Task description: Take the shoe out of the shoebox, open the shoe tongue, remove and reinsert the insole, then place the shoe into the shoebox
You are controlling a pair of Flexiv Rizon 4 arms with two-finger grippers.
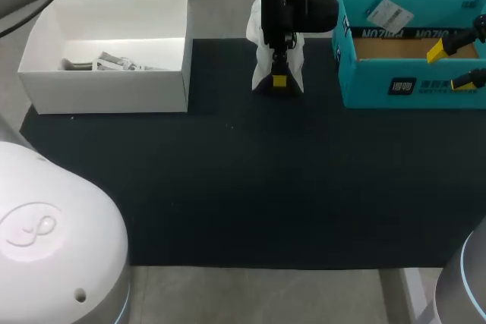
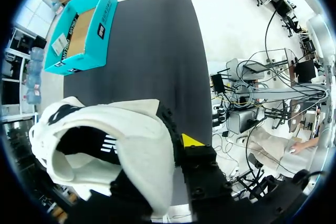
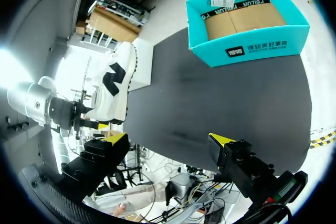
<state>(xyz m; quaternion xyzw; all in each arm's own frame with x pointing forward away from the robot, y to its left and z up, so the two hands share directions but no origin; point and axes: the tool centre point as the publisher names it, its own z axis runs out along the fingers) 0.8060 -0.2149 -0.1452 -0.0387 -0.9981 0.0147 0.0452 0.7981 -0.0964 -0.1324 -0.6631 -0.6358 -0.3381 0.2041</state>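
— Dark mat [image 1: 243, 202] over the surface [image 1: 258, 297], and I'm reading it left to right. Far left sits a white box [image 1: 106, 89] with some crumpled packing [image 1: 114, 62] inside. Not my concern right now.

— And the shoe?

— Middle, at the far edge of the mat. The white shoe [image 1: 263, 58] stands on end in my left gripper [image 1: 279, 80], fingers closed on one end of it near the opening. One yellow tip shows on the outside and the other is buried behind the fabric. The lower end hangs clear of the mat. The left wrist view looks straight into the opening, which is too dim to make out the insole.

— So it's out of the box?

— Yes. The teal shoebox [image 1: 410, 85] on the right stands open with only its cardboard floor showing. My right gripper [image 1: 453, 66] hovers over it, fingers spread wide, nothing in them.

— Which step?

— I'd say removal is done and the tongue is next. That calls for bringing the right arm across, pinching the tongue and drawing it back from the opening while the left braces the shoe. The grip is on soft material, so a hard tug could slip it.
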